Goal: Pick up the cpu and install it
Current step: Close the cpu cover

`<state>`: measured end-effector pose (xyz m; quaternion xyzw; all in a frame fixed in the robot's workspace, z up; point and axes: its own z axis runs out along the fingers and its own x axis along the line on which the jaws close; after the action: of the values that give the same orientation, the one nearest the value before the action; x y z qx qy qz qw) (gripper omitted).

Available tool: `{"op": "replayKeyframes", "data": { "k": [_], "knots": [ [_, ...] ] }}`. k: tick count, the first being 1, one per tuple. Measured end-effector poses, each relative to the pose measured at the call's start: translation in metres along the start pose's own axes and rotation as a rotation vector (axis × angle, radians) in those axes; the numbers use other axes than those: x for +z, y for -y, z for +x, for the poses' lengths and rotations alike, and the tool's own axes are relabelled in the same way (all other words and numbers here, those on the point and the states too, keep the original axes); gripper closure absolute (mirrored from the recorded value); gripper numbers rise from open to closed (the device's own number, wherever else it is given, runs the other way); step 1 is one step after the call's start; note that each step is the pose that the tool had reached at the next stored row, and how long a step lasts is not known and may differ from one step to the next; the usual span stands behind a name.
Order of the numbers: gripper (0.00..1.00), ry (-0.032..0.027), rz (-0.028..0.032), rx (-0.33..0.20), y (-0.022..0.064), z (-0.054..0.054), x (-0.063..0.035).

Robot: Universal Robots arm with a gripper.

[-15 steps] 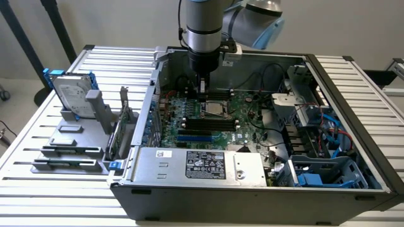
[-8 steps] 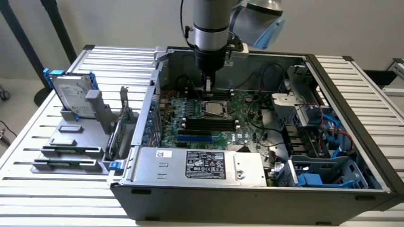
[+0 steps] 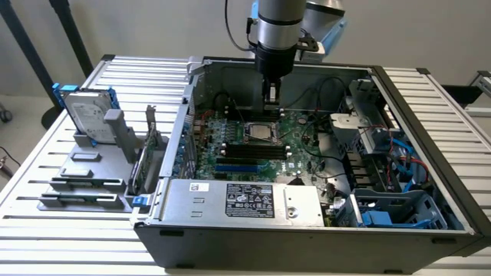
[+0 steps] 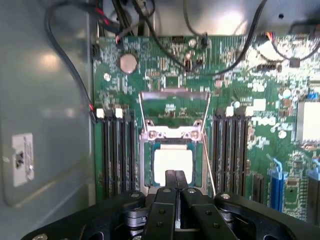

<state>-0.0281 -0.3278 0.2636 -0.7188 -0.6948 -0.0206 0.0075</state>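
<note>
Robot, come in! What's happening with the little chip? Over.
Arm's gripper shut, tips right over the cpu. It lies flat in the socket. Hinged metal frame stands open, off the chip. Over.

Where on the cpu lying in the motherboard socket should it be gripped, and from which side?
Take the cpu by two opposite edges, coming straight down from above. It lies flat within the socket, so a sideways approach looks blocked, and the open load plate stands up at one edge.
</note>
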Motion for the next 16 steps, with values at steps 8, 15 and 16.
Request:
{"op": "replayKeyframes", "data": {
  "k": [8, 15, 16],
  "knots": [
    [0.89, -0.0024, 0.0116, 0.000, -0.0366, 0.000, -0.0094],
    [0.89, -0.0032, 0.0152, 0.001, -0.0683, 0.000, -0.0091],
    [0.89, -0.0031, 0.0158, 0.001, -0.0730, 0.000, -0.0089]
  ]
}}
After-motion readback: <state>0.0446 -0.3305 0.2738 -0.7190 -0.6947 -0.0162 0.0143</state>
